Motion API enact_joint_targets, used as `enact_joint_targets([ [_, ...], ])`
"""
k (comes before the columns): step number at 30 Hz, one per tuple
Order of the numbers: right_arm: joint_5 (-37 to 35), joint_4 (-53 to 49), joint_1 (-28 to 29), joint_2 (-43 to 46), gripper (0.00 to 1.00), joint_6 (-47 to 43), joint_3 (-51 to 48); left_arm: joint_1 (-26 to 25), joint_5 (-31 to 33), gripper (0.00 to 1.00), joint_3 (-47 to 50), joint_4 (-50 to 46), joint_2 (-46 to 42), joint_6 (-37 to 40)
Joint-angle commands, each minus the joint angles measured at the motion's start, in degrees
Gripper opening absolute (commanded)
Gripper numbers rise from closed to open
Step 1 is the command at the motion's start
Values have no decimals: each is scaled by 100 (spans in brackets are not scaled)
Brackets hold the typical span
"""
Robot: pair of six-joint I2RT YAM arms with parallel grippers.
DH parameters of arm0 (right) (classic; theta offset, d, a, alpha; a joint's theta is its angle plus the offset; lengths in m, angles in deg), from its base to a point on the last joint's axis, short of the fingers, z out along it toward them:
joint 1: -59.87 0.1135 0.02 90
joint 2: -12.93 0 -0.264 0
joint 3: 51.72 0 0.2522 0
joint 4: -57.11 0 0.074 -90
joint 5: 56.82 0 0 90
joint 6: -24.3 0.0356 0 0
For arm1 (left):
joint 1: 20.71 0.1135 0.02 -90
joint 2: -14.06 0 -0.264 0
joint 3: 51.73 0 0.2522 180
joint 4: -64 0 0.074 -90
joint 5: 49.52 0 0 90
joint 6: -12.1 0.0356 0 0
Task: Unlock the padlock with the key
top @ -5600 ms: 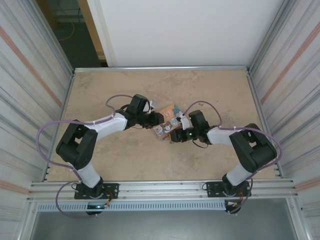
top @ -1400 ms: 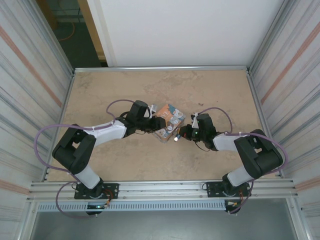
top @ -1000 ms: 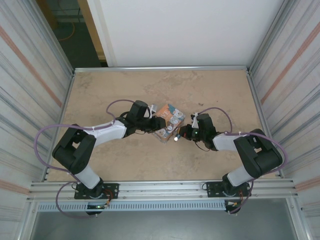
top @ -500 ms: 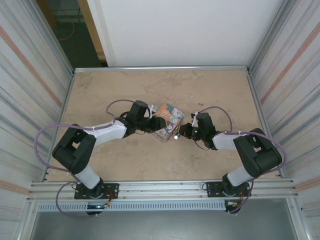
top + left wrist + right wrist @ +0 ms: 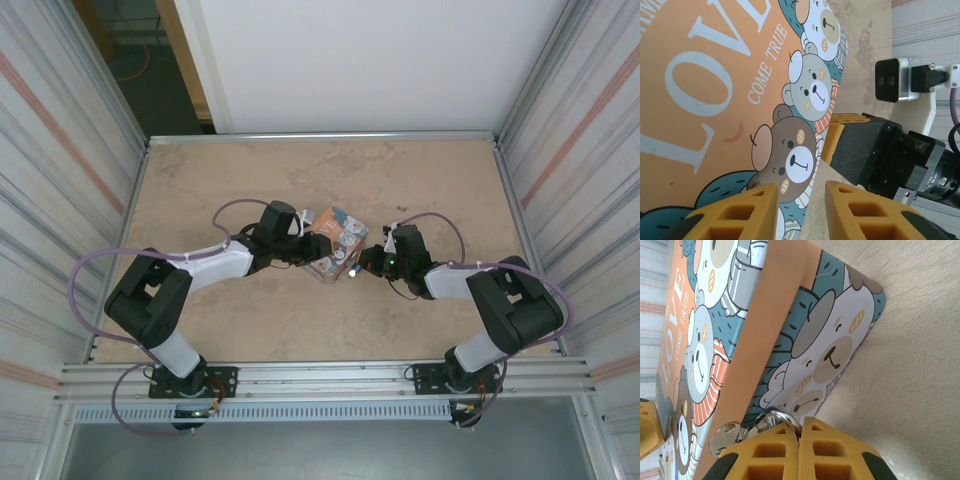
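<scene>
The orange tin box [image 5: 335, 240] marked "LOVE" lies mid-table between both arms. My left gripper [image 5: 308, 251] is over its lid. In the left wrist view the box [image 5: 715, 75] has a corner beneath my part-closed left gripper [image 5: 801, 190]. The padlock [image 5: 777, 415] shows as a silvery shackle looped through the box's hasp [image 5: 724, 436]; its body is hidden behind my fingers. My right gripper [image 5: 800, 426] is shut, its tips right against the shackle, and I cannot see what they pinch. It sits at the box's front [image 5: 362, 266]. The key is hidden.
The beige table [image 5: 420, 180] is open behind and in front of the box, with ribbed metal walls [image 5: 60, 200] on both sides. The right arm's wrist camera [image 5: 895, 80] and black gripper body [image 5: 875, 150] stand close beside the box's corner.
Over the last second my right gripper has edged slightly up toward the box's front. The left arm and the box have stayed still.
</scene>
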Motion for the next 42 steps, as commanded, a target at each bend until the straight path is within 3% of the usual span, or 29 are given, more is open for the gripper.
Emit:
enact_joint_targets([
  [1,-64,336,-40,-12,0,146,221,-67,80,32,303,-777,280,-31],
  [19,-509,-1076,-362,1212,0,-465,23,427,-4,32,192,-913,306,258],
  [34,-561,-2819,-459,2393,0,-1350,320,1126,-232,32,-705,-1400,829,875],
  [42,-480,-3351,-473,2795,0,-1517,335,1217,-278,40,-1206,-1629,998,1124],
])
